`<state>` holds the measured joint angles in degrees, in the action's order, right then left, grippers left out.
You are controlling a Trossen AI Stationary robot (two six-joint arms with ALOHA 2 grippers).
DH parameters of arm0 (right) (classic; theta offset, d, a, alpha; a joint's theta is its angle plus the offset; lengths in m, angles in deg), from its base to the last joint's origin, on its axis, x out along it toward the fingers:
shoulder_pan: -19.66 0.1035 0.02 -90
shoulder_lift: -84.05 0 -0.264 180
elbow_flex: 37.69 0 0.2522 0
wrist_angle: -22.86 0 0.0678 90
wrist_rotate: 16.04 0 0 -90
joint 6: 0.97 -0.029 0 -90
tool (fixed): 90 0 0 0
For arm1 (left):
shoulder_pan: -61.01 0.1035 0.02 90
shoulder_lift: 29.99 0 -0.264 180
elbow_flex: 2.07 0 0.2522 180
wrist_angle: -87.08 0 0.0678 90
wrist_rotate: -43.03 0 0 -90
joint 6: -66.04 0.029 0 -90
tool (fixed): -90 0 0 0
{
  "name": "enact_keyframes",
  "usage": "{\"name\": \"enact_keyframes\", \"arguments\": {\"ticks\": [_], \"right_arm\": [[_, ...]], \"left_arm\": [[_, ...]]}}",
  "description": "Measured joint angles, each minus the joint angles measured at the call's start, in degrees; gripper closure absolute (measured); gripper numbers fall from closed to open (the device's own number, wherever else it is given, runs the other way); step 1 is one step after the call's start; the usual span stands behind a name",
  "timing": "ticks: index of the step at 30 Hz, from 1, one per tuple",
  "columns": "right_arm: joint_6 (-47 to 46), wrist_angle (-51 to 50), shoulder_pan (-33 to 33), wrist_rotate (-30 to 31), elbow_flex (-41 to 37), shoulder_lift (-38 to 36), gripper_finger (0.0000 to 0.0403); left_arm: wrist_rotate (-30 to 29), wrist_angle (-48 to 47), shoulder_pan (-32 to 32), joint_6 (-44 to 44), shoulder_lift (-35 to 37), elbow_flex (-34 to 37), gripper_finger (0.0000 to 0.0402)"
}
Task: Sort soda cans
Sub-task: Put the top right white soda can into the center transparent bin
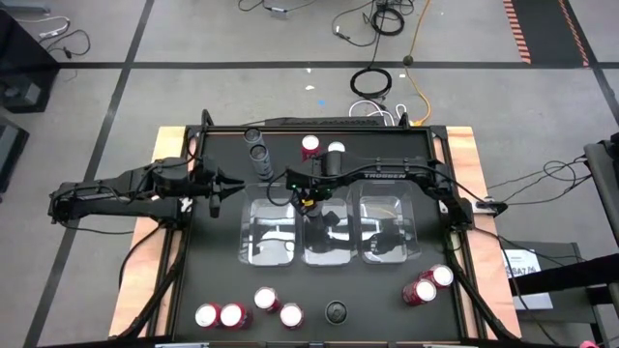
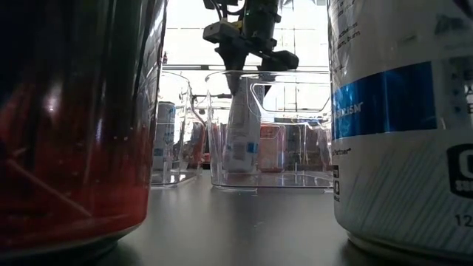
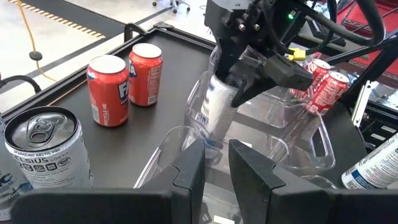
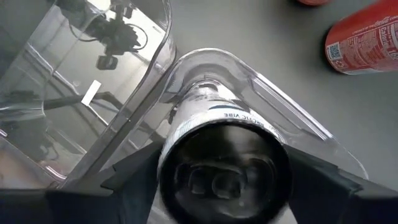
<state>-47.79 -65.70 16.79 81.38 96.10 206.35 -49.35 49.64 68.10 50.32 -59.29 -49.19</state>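
My right gripper [image 1: 311,196] reaches from the table's right side over the far end of the middle clear bin [image 1: 324,253]. It is shut on a slim white-and-grey can [image 3: 216,107]. The can is tilted inside that bin [image 2: 242,137], its lower end close to the bin floor. My left gripper [image 1: 219,189] hovers left of the bins, open a little and empty [image 3: 216,167]. Two grey cans [image 1: 257,148] and two red-and-white cans [image 1: 322,148] stand at the far edge. Several red cans [image 1: 232,315] and a white can with a dark top [image 1: 336,311] stand near the front edge. My right gripper pinches the can's upper end [image 4: 169,149] between its two fingers [image 4: 127,180], one on each side just below the dark top. The fingers come from above, pointing down into the bin. The can hangs tilted below them; whether its bottom touches the bin floor, I cannot tell.
Three clear bins lie side by side mid-table: left [image 1: 253,253], middle, and right [image 1: 387,253]. Two red cans [image 1: 430,283] stand at the near right. In the low view a red can [image 2: 74,118] and a white can [image 2: 403,118] stand close to the camera.
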Motion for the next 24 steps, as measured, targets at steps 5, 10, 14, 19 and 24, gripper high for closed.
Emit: {"name": "enact_keyframes", "arguments": {"ticks": [5, 10, 14, 19, 24], "right_arm": [[0.2, 0.2, 0.0, -0.1, 0.0, 0.0, 0.0076], [0.2, 0.5, 0.0, -0.1, 0.0, 0.0, 0.007], [0.2, 0.5, 0.0, -0.3, 0.0, 0.0, 0.0069], [0.2, 0.5, 0.0, -4.1, 0.0, 0.0, 0.0069], [1.1, 1.4, 0.1, -4.6, 0.0, -0.7, 0.0069]], "left_arm": [[0.0, 0.0, 0.0, 0.0, 0.0, 0.0, 0.032], [0.0, 0.0, 0.0, 0.0, 0.0, 0.0, 0.032], [0.0, 0.0, 0.0, 0.1, 0.0, 0.0, 0.032], [0.0, 0.0, 0.0, 0.1, 0.0, 0.0, 0.032], [0.0, 0.0, 0.0, 0.1, 0.0, 0.0, 0.032]]}}
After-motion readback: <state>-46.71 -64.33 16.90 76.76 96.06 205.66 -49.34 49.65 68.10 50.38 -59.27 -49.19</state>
